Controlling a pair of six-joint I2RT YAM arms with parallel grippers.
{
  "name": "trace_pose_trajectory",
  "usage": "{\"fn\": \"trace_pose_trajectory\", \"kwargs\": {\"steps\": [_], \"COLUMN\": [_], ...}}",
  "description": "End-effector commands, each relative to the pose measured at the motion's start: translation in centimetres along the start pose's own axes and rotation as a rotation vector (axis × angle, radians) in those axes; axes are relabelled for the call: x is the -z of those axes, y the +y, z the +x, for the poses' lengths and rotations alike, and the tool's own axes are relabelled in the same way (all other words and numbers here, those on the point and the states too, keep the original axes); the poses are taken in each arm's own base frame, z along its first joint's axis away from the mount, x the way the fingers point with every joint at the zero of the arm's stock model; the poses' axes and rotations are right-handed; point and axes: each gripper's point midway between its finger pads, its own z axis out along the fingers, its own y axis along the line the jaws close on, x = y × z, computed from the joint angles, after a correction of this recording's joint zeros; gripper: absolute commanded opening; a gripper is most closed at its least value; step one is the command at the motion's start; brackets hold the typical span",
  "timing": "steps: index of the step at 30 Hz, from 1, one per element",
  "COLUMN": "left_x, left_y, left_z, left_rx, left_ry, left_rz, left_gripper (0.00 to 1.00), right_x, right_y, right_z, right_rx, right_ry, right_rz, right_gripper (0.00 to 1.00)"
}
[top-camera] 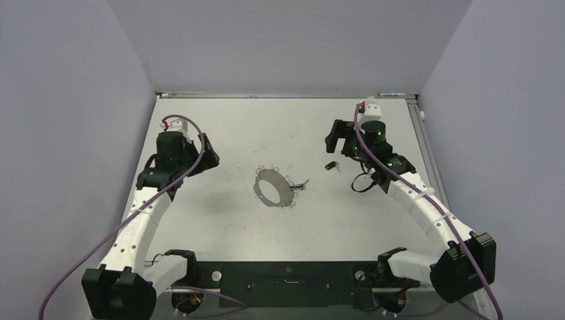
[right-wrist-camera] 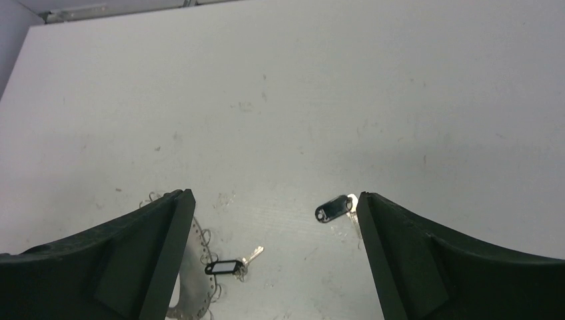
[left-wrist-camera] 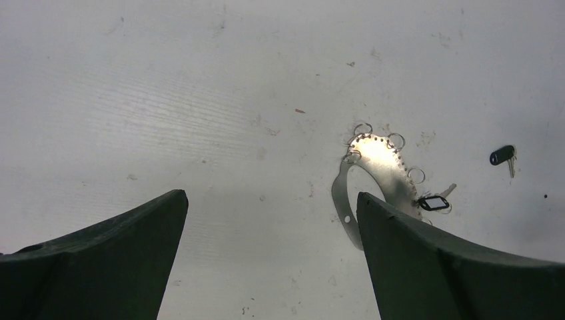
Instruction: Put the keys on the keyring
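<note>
The keyring lies flat mid-table, a grey metal hoop with small wire loops round its rim; it also shows as keyring and keyring. One black-headed key rests against its right rim, seen as key and key; whether it hangs on a loop I cannot tell. The second key lies loose further right, key, key. My left gripper hovers open left of the ring. My right gripper is open above and behind the loose key.
The white table is scuffed and bounded by grey walls, with a metal rail along the far edge. A black cable loop hangs off the right arm near the loose key.
</note>
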Motion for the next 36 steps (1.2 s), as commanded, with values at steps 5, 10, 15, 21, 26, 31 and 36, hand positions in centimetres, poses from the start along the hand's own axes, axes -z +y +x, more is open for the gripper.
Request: {"fn": "trace_pose_trajectory", "kwargs": {"steps": [5, 10, 15, 21, 26, 31, 36], "left_x": [1.4, 1.5, 1.1, 1.4, 1.4, 1.5, 1.7], "left_y": [-1.8, -2.2, -2.0, -1.4, -1.0, -0.7, -2.0], "left_z": [-1.4, -1.4, -1.2, -1.3, -1.1, -1.0, -0.9], "left_rx": [-0.112, -0.092, -0.059, -0.082, -0.098, -0.108, -0.125], "left_ry": [-0.090, -0.096, -0.094, -0.109, -0.095, -0.091, -0.085], "left_rz": [0.046, 0.065, 0.055, 0.029, 0.008, -0.003, 0.077], "left_gripper": [0.96, 0.96, 0.96, 0.96, 0.96, 0.96, 1.00], "right_x": [2.8, 2.8, 4.2, 4.5, 4.7, 4.6, 4.4], "right_y": [3.2, 6.1, 10.4, 12.7, 14.5, 15.7, 16.4], "right_z": [2.3, 5.0, 8.1, 9.6, 13.4, 16.1, 19.1], "right_rx": [0.153, 0.241, 0.412, 0.407, 0.462, 0.481, 0.534], "right_ry": [0.106, 0.192, 0.222, 0.238, 0.341, 0.421, 0.514], "right_rz": [-0.093, -0.164, -0.232, -0.326, -0.454, -0.540, -0.583], "right_gripper": [0.96, 0.92, 0.92, 0.91, 0.88, 0.81, 0.64]}}
